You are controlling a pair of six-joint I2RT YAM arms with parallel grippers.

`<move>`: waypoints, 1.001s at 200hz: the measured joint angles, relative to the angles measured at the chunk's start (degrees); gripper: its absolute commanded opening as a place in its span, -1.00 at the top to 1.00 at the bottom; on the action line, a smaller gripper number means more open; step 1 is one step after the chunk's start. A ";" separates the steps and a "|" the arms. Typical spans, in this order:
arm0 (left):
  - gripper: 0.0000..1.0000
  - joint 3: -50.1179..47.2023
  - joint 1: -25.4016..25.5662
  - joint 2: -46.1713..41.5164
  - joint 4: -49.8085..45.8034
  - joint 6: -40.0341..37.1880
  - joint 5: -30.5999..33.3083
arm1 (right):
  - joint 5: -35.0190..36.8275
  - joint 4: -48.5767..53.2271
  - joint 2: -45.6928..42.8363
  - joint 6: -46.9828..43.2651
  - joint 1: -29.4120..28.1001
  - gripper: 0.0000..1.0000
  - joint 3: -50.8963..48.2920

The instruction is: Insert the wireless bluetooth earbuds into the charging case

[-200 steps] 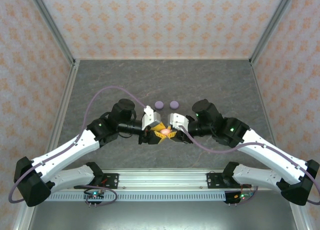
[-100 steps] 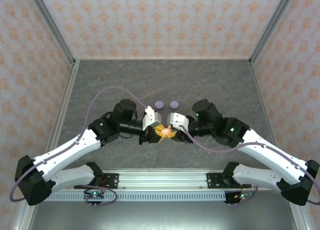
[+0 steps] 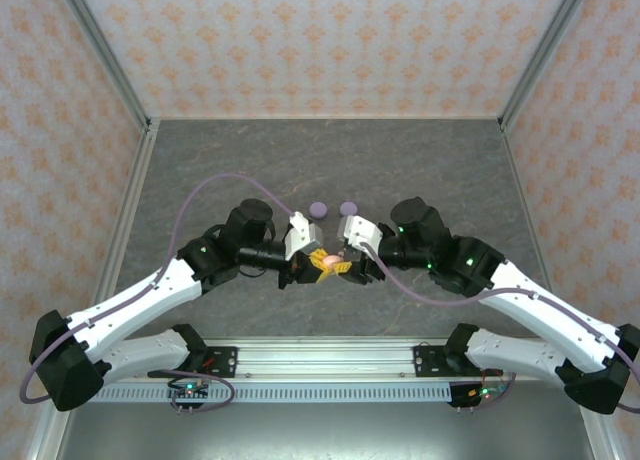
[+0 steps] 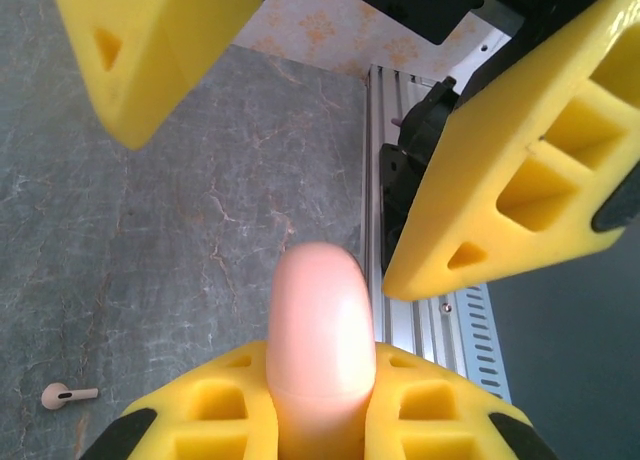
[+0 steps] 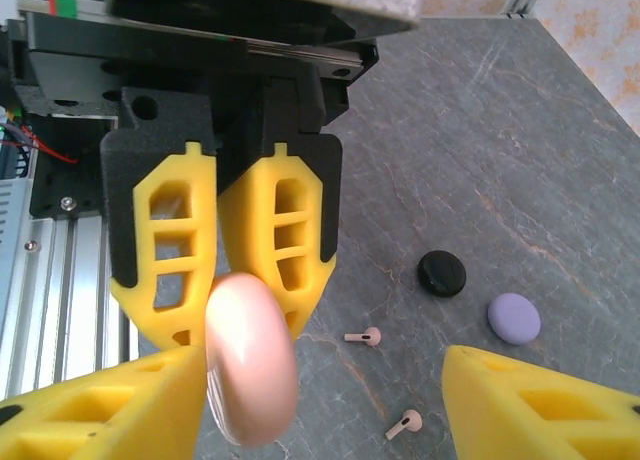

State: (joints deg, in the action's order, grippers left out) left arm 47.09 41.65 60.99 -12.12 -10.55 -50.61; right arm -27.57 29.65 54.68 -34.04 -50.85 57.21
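Note:
A pale pink round charging case (image 4: pixel 320 325) stands on edge, and my left gripper (image 4: pixel 320 362) is shut on it. From above, that case (image 3: pixel 327 264) sits between the two grippers, well above the table. My right gripper (image 5: pixel 320 380) is open wide around it, with the case (image 5: pixel 250 365) close against its left finger (image 5: pixel 110 405). Two pale pink earbuds (image 5: pixel 365 335) (image 5: pixel 405 423) lie on the table below the gap of the right jaws. One pink earbud (image 4: pixel 66 393) shows in the left wrist view.
A black case (image 5: pixel 441 273) and a lavender case (image 5: pixel 514 318) lie beyond the earbuds. Two lavender cases (image 3: pixel 319 209) (image 3: pixel 348 208) sit just behind the grippers. The aluminium rail (image 4: pixel 425 310) runs along the near table edge. Patterned walls enclose the table.
The right wrist has shifted a little toward the back of the table. The left arm has hardly moved and keeps its hold on the pink case.

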 measured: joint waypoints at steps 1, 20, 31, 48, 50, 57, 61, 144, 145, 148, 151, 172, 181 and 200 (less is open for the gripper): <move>0.96 0.00 0.00 0.00 0.00 0.00 0.02 | 0.00 -0.02 0.02 0.02 0.00 -0.34 0.00; 0.97 -0.02 0.00 -0.09 0.00 0.04 0.07 | 0.22 -0.20 0.90 0.11 0.00 -0.34 0.00; 0.98 -0.07 0.00 -0.17 0.02 0.15 0.26 | 0.44 -0.37 1.29 0.17 0.00 -0.33 0.00; 0.99 -0.37 -0.02 -0.24 0.33 0.17 0.70 | 1.33 -0.59 1.42 0.61 0.00 -0.33 0.00; 0.99 -0.37 -0.02 -0.24 0.35 0.17 0.72 | 1.53 -0.59 1.42 0.61 0.00 -0.34 0.00; 1.00 -0.42 -0.04 -0.24 0.42 0.17 1.05 | 1.97 -0.66 1.42 0.96 0.02 -0.33 0.00; 1.00 -0.44 -0.04 -0.26 0.46 0.17 1.27 | 2.21 -0.76 1.42 1.14 0.07 -0.33 0.00; 1.00 -1.66 -0.02 -1.60 1.16 0.24 1.60 | 4.87 -2.23 4.28 5.79 5.40 -0.31 0.66; 1.00 -1.66 -0.02 -1.60 1.16 0.24 1.60 | 4.87 -2.23 4.28 5.79 5.42 -0.32 0.66; 1.00 -1.68 0.00 -1.60 1.16 0.22 1.57 | 4.87 -2.25 4.26 5.88 5.44 -0.32 0.66; 1.00 -1.70 0.00 -1.60 1.16 0.22 1.57 | 4.87 -2.27 4.22 5.99 5.49 -0.32 0.66; 1.00 -1.73 0.00 -1.70 1.18 0.22 1.73 | 5.14 -2.67 2.84 6.69 6.51 -0.37 0.35; 1.00 -1.79 0.00 -1.92 1.20 0.24 2.19 | 5.46 -2.69 1.73 7.45 7.10 -0.39 0.15; 1.00 -2.75 0.00 -3.26 1.49 0.61 4.48 | 7.17 -2.67 0.02 9.31 7.80 -0.39 0.13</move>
State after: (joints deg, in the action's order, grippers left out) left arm 44.34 41.65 57.74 -10.63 -9.93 -46.13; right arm -20.40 26.98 54.70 -24.73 -43.05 57.34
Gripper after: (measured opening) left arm 0.153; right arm 0.690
